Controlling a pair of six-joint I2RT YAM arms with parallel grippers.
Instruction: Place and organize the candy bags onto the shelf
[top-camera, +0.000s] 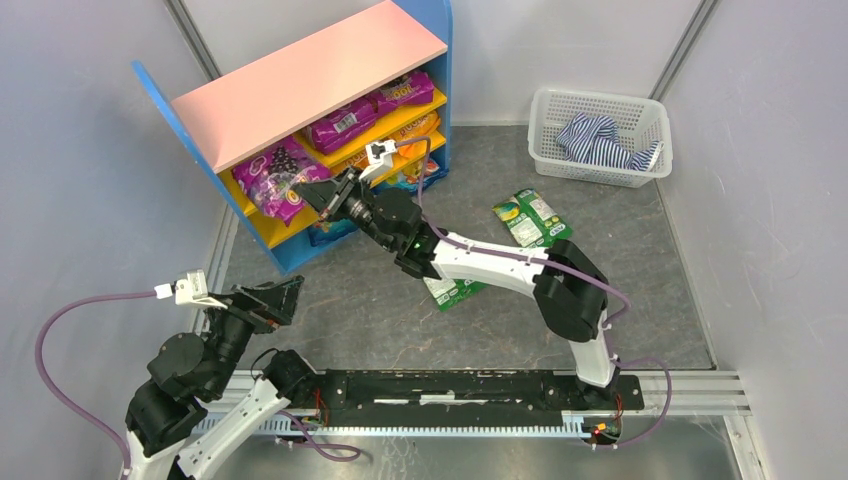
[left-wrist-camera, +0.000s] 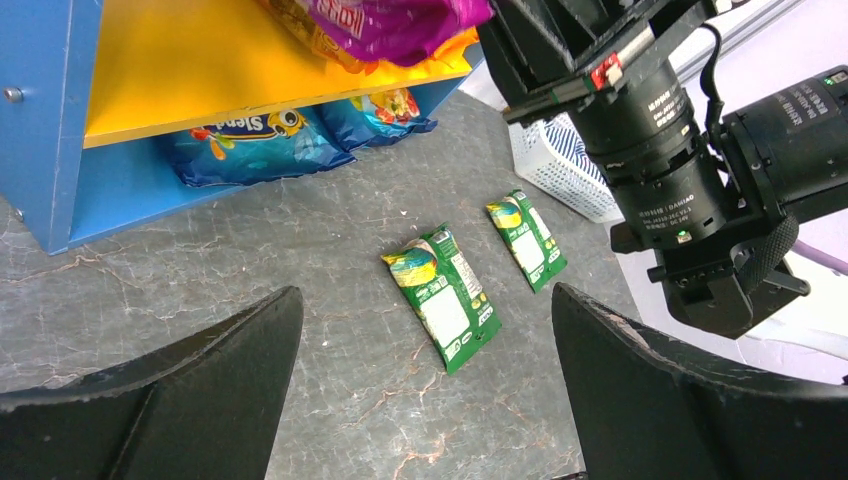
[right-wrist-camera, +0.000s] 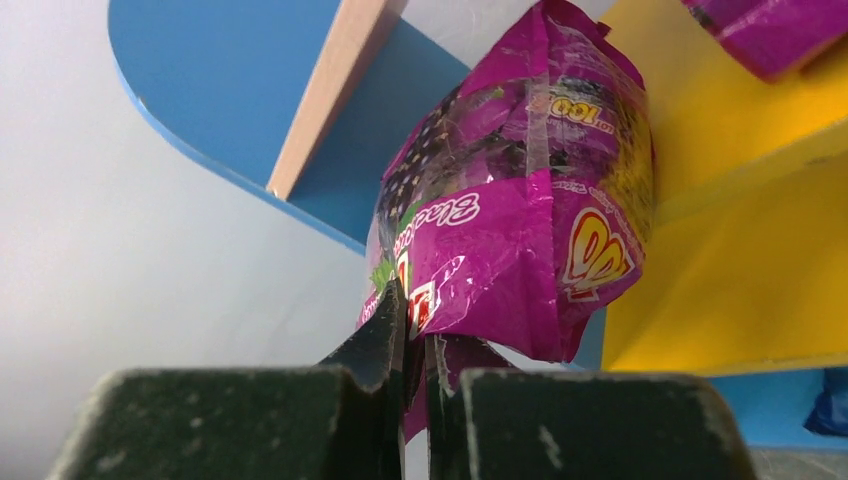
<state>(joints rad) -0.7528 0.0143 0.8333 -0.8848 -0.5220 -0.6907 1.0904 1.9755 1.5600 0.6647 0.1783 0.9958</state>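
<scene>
1. The right gripper (right-wrist-camera: 415, 335) pinches the lower edge of a purple candy bag (right-wrist-camera: 520, 220); the bag stands directly above its fingers.
2. The bag is at the front of the shelf (right-wrist-camera: 720, 300), whose yellow board lies ahead and to the right of the fingers.
3. The left gripper (top-camera: 282, 298) is spread wide and holds nothing. Two green candy bags (left-wrist-camera: 445, 300) lie on the table (left-wrist-camera: 330, 250) ahead of it.

**Green candy bags (left-wrist-camera: 442, 298) framed by open left pincer (left-wrist-camera: 425, 291)**

The left pincer is held wide open above the grey surface (left-wrist-camera: 300, 240). Both green candy bags are laid flat there, near each other. Blue bags (left-wrist-camera: 250, 145) are tucked under the shelf's (left-wrist-camera: 40, 120) yellow board.
</scene>
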